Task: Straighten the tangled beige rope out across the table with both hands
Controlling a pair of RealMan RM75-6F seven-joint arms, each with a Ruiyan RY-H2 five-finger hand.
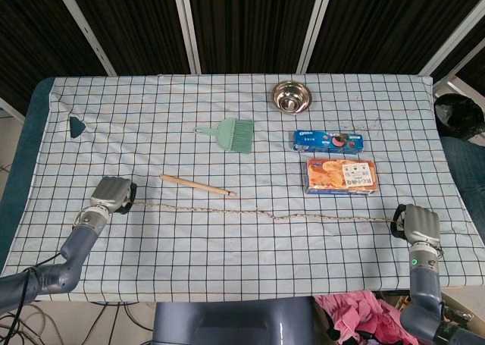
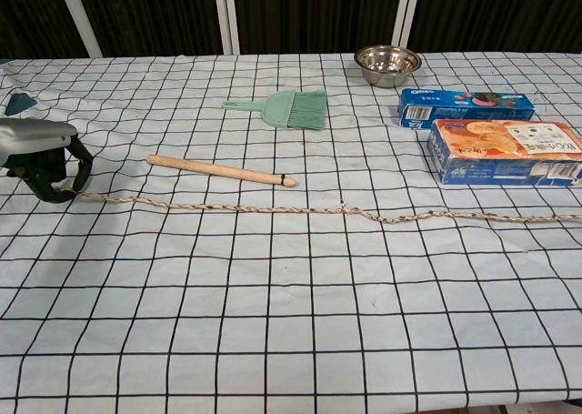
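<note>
The beige rope [image 1: 258,211] [image 2: 300,209] lies in one long line across the checked tablecloth, nearly straight with slight waves. My left hand [image 1: 111,195] [image 2: 41,159] grips its left end at the table's left side, fingers curled around it. My right hand [image 1: 419,225] holds the right end near the table's front right edge; it shows only in the head view, while the rope runs off the right edge of the chest view.
A wooden stick [image 1: 197,185] [image 2: 221,170] lies just behind the rope. Farther back are a green brush [image 1: 231,134], a steel bowl [image 1: 291,96], a blue biscuit pack [image 1: 328,140] and an orange box [image 1: 342,176] close to the rope's right part.
</note>
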